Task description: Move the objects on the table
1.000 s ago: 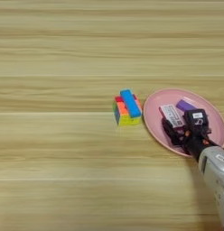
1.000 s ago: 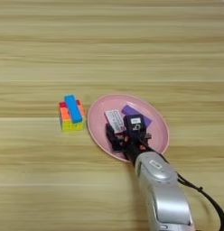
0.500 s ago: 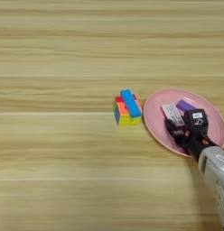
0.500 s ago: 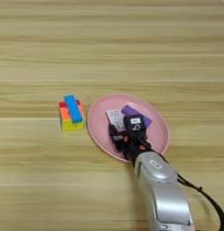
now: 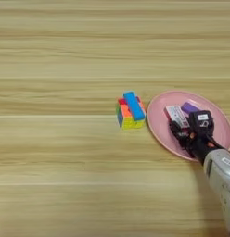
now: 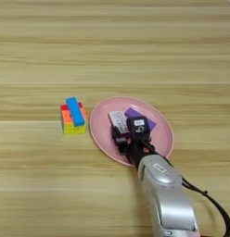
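A pink plate (image 6: 99, 134) lies on the table (image 5: 56, 176), right of centre. On it rest a flat white box (image 6: 118, 120) with red print and a purple block (image 6: 134, 113), side by side. My right gripper (image 6: 128, 137) is down at the plate, its fingers around the white box, and covering part of the purple block. Left of the plate and apart from it stands a multicoloured cube (image 5: 130, 119) with a blue bar (image 5: 134, 105) lying across its top.
My silver forearm (image 6: 165, 196) reaches in from the bottom edge, with a black cable (image 6: 214, 206) trailing to its right. Bare wood stretches to the left and far side of the cube.
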Tool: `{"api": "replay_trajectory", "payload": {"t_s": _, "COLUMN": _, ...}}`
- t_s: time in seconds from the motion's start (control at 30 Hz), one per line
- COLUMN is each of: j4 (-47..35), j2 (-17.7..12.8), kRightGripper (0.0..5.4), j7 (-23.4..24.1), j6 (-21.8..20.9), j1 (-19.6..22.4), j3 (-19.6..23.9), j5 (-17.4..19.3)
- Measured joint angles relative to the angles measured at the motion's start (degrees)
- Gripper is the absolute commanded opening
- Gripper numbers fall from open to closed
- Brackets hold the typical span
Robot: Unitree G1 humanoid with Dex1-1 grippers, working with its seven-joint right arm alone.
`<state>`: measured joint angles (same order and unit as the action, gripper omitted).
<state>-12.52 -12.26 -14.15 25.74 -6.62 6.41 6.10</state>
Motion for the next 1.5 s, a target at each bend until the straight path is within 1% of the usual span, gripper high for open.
{"api": "replay_trajectory", "payload": {"t_s": 0.2, "j4": -3.63, "j2": 0.09, "kRightGripper": 2.09, "j7": 0.06, "j6": 0.21, "j1": -0.05, "j3": 0.18, "j5": 0.07}}
{"api": "replay_trajectory", "payload": {"t_s": 0.33, "j4": -5.98, "j2": 0.59, "kRightGripper": 2.09, "j7": 0.19, "j6": 1.23, "j1": -0.12, "j3": 0.24, "j5": 0.27}}
{"api": "replay_trajectory", "payload": {"t_s": 0.4, "j4": -8.8, "j2": 1.1, "kRightGripper": 2.09, "j7": 0.26, "j6": 1.21, "j1": -0.32, "j3": 0.11, "j5": 0.41}}
{"api": "replay_trajectory", "payload": {"t_s": 0.47, "j4": -12.07, "j2": 1.65, "kRightGripper": 2.09, "j7": 0.12, "j6": 1.12, "j1": -0.68, "j3": -0.8, "j5": 0.9}}
{"api": "replay_trajectory", "payload": {"t_s": 0.53, "j4": -13.6, "j2": 2.17, "kRightGripper": 2.09, "j7": 0.04, "j6": 1.08, "j1": -1.0, "j3": -1.9, "j5": 0.98}}
{"api": "replay_trajectory", "payload": {"t_s": 0.8, "j4": -17.8, "j2": 2.75, "kRightGripper": 2.09, "j7": 0.0, "j6": 1.13, "j1": -2.22, "j3": -4.26, "j5": 0.95}}
{"api": "replay_trajectory", "payload": {"t_s": 0.83, "j4": -20.65, "j2": 2.92, "kRightGripper": 2.09, "j7": -0.07, "j6": 1.21, "j1": -3.47, "j3": -6.92, "j5": 0.72}}
{"api": "replay_trajectory", "payload": {"t_s": 0.93, "j4": -22.96, "j2": 3.02, "kRightGripper": 2.09, "j7": -0.3, "j6": 1.26, "j1": -4.23, "j3": -10.06, "j5": 0.45}}
{"api": "replay_trajectory", "payload": {"t_s": 1.07, "j4": -26.5, "j2": 2.99, "kRightGripper": 2.09, "j7": -0.64, "j6": 1.41, "j1": -5.27, "j3": -16.0, "j5": -0.35}}
{"api": "replay_trajectory", "payload": {"t_s": 1.2, "j4": -28.02, "j2": 3.32, "kRightGripper": 2.09, "j7": -0.79, "j6": 2.41, "j1": -6.12, "j3": -24.27, "j5": -2.09}}
{"api": "replay_trajectory", "payload": {"t_s": 1.27, "j4": -27.78, "j2": 3.71, "kRightGripper": 2.09, "j7": -0.24, "j6": 2.45, "j1": -6.3, "j3": -27.38, "j5": -2.83}}
{"api": "replay_trajectory", "payload": {"t_s": 1.33, "j4": -25.77, "j2": 3.87, "kRightGripper": 2.09, "j7": 0.05, "j6": 2.42, "j1": -6.41, "j3": -29.0, "j5": -3.8}}
{"api": "replay_trajectory", "payload": {"t_s": 1.43, "j4": -24.07, "j2": 4.28, "kRightGripper": 2.09, "j7": 0.4, "j6": 2.21, "j1": -6.47, "j3": -29.93, "j5": -4.17}}
{"api": "replay_trajectory", "payload": {"t_s": 1.5, "j4": -18.75, "j2": 5.39, "kRightGripper": 2.09, "j7": 1.29, "j6": 1.25, "j1": -6.51, "j3": -31.59, "j5": -5.07}}
